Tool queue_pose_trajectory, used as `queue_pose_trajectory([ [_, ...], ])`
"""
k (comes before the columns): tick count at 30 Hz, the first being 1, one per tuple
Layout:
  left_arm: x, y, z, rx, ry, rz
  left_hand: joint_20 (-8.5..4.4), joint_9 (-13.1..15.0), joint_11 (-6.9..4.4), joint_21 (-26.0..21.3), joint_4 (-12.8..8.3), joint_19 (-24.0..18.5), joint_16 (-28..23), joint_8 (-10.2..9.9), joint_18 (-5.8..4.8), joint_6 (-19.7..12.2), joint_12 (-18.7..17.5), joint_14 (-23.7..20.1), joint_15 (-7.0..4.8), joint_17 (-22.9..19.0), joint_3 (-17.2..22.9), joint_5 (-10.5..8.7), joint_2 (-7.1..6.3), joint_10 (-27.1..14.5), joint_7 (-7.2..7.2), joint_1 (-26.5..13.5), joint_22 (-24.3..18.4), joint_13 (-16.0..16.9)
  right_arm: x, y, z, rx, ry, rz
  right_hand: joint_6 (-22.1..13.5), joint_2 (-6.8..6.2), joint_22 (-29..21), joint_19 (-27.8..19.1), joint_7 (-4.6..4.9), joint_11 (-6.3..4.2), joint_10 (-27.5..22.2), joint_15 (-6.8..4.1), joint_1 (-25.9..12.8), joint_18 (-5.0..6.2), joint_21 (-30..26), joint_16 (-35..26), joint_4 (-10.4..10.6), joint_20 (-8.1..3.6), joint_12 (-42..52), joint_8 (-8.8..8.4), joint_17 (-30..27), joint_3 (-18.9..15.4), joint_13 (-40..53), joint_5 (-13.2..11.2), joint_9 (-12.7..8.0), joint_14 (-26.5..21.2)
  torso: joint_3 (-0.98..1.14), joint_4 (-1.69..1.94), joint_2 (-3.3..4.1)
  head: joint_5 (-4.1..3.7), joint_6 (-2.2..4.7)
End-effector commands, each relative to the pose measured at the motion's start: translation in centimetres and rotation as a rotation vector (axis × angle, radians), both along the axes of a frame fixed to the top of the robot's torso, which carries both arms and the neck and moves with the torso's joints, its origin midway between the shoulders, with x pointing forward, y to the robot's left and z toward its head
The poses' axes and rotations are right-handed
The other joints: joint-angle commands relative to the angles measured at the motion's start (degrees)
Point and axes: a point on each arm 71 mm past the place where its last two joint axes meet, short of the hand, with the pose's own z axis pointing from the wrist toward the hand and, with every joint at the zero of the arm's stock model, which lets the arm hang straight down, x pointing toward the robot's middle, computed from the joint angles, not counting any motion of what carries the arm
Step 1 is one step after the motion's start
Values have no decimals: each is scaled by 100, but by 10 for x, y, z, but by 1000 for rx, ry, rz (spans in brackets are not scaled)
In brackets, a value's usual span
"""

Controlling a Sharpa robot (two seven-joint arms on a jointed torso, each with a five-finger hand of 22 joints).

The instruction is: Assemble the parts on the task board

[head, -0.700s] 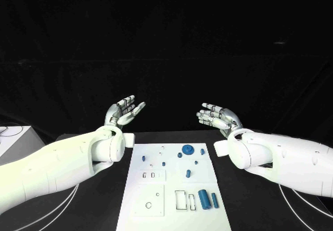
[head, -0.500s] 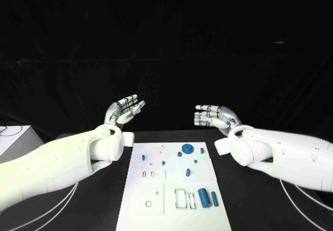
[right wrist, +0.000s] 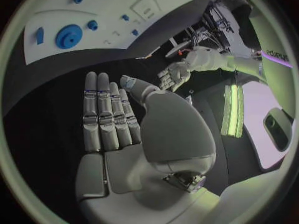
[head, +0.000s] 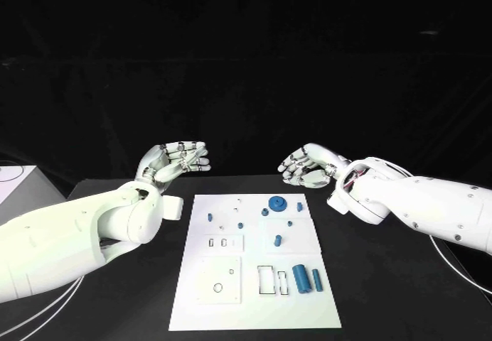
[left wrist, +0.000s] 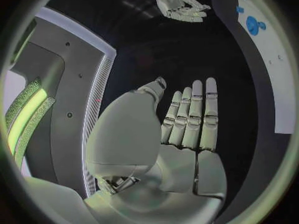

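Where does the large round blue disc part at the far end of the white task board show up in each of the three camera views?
Head view: large round blue disc part near the far edge of the white task board.
Left wrist view: the disc beside the board's edge, beyond the right hand.
Right wrist view: the disc on the board, past the fingertips.
Shared landmark: the small blue peg near the disc.

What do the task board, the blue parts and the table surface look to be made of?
Task board: likely matte white plastic, flat with crisp cut-out slots. Blue parts, such as the large cylinder and the round disc: probably moulded or printed plastic, evenly coloured, no glare. Table: matte black, material unclear.
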Motion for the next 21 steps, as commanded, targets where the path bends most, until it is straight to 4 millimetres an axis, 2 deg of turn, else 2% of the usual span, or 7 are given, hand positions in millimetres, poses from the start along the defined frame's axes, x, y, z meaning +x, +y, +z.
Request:
queue_pose_trajectory([
  [1, -10, -9, 5, -11, 1, -73, -289, 57, -144, 945, -199, 433, 583, 99, 86, 342, -241, 756, -261, 852, 542, 25, -257, 703, -88, -167, 553, 1, -3, 6, -6, -294, -74, 44, 434, -136, 909, 766, -207, -255, 534, -422, -46, 109, 1472, 1038, 47, -385, -90, -4, 876, -73, 16, -25, 19, 1465, -30, 26, 173, -15, 24],
  [4, -17, -10, 7, -19, 6, -90, -334, 65, -161, 1400, -320, 365, 903, 82, 84, 354, -334, 878, -323, 1284, 720, 44, -320, 760, -113, -281, 859, 3, -4, 11, -6, -371, -102, 46, 490, -288, 1227, 961, -264, -305, 617, -471, -139, 104, 1918, 2102, 142, -428, -95, -58, 1644, 197, 26, -48, 64, 1538, -44, 50, 254, -19, 20],
  [7, -21, -12, 9, -24, 10, -103, -355, 73, -177, 1782, -407, 232, 1227, 63, 89, 352, -339, 894, -330, 1658, 834, 36, -351, 753, -105, -405, 1127, 3, -4, 16, -7, -426, -123, 49, 472, -418, 2574, 1382, -261, -299, 591, -455, -222, -73, 3014, 3293, 261, -413, -92, -101, 2581, 411, 26, -65, 136, 1444, -52, 71, 329, -35, 27],
  [8, -23, -12, 10, -25, 11, -106, -357, 76, -177, 1851, -422, 199, 1285, 62, 91, 354, -337, 884, -327, 1723, 861, 31, -340, 754, -109, -426, 1176, 4, -4, 18, -8, -438, -128, 50, 464, -445, 2650, 1400, -257, -297, 584, -462, -230, -85, 3080, 3435, 274, -401, -93, -106, 2689, 432, 26, -70, 148, 1421, -51, 74, 345, -34, 33],
  [11, -25, -13, 11, -29, 13, -115, -353, 82, -176, 2064, -475, 107, 1472, 51, 94, 349, -337, 865, -335, 1916, 905, 24, -364, 742, -109, -498, 1326, 5, -5, 24, -10, -471, -145, 53, 419, -528, 3584, 1685, -255, -293, 527, -432, -251, -214, 3801, 4547, 346, -377, -89, -130, 3745, 535, 25, -73, 214, 1464, -54, 89, 399, -24, 46],
  [17, -28, -14, 13, -35, 14, -126, -345, 92, -175, 2310, -535, -29, 1674, 42, 99, 347, -335, 804, -333, 2121, 964, 23, -369, 741, -106, -582, 1502, 8, -7, 36, -14, -515, -174, 41, 315, -679, 4553, 1996, -240, -257, 372, -375, -381, -359, 4527, 5519, 484, -327, -95, -178, 4711, 552, 18, -79, 278, 1552, -69, 127, 490, -27, 46],
  [21, -29, -14, 14, -36, 15, -127, -342, 94, -174, 2355, -546, -56, 1710, 39, 100, 345, -336, 792, -332, 2156, 972, 23, -370, 739, -106, -600, 1533, 8, -8, 43, -18, -532, -179, 34, 291, -735, 4784, 2070, -240, -248, 327, -363, -425, -393, 4697, 5711, 536, -311, -94, -188, 4875, 536, 20, -95, 303, 1552, -80, 148, 531, -49, 55],
])
